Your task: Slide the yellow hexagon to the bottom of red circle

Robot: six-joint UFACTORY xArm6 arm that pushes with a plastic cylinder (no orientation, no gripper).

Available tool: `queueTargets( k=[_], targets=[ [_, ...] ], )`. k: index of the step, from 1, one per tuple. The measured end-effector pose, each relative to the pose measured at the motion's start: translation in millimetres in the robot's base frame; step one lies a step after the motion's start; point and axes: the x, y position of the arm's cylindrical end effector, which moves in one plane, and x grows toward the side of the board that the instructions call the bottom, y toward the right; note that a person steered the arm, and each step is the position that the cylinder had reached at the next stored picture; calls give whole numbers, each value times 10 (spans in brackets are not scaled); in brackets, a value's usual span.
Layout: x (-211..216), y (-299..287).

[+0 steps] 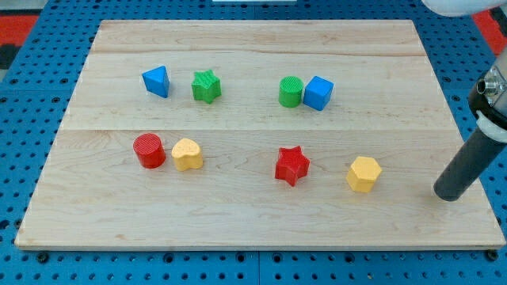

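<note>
The yellow hexagon [364,173] lies on the wooden board at the lower right. The red circle [149,150] stands at the left of the board, far from the hexagon. A yellow heart-shaped block [187,154] stands just right of the red circle, with a small gap between them. My tip [447,195] rests on the board near its right edge, right of the yellow hexagon and a little lower, with a clear gap between them.
A red star [291,165] lies just left of the hexagon. In the upper row are a blue triangle [157,81], a green star [206,86], a green cylinder [291,91] and a blue cube [318,93]. The board's [253,222] right edge is close to my tip.
</note>
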Motion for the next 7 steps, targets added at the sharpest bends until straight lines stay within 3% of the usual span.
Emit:
queueTargets(
  k=[2,4,6,7],
  targets=[
    [101,23],
    [111,-440],
    [-602,-962],
    [-519,-1039]
  ],
)
